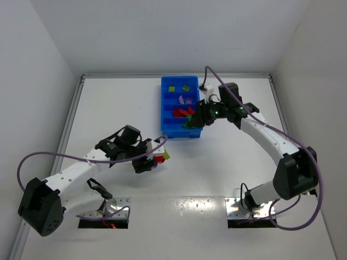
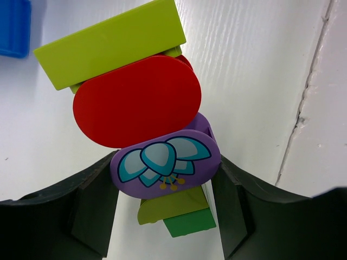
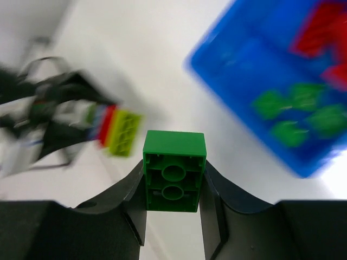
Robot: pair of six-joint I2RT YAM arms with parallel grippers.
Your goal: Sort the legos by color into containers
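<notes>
1. Firstly, the left gripper (image 2: 165,216) was found about half closed on a stacked cluster (image 2: 146,124) of glossy plastic legos, clamped at a purple oval piece (image 2: 165,162) printed with a flower.
2. A red oval plate (image 2: 135,103) and a yellow-green rectangular plate (image 2: 108,46) were stacked beyond it, close above the white table (image 2: 255,65).
3. The right gripper (image 3: 174,187) was closed narrowly on a green brick (image 3: 174,157), whose hollow underside showed two round tubes.
4. That brick was held beside the near end of the blue tray (image 1: 164,108), where green pieces (image 3: 303,116) lay.
</notes>
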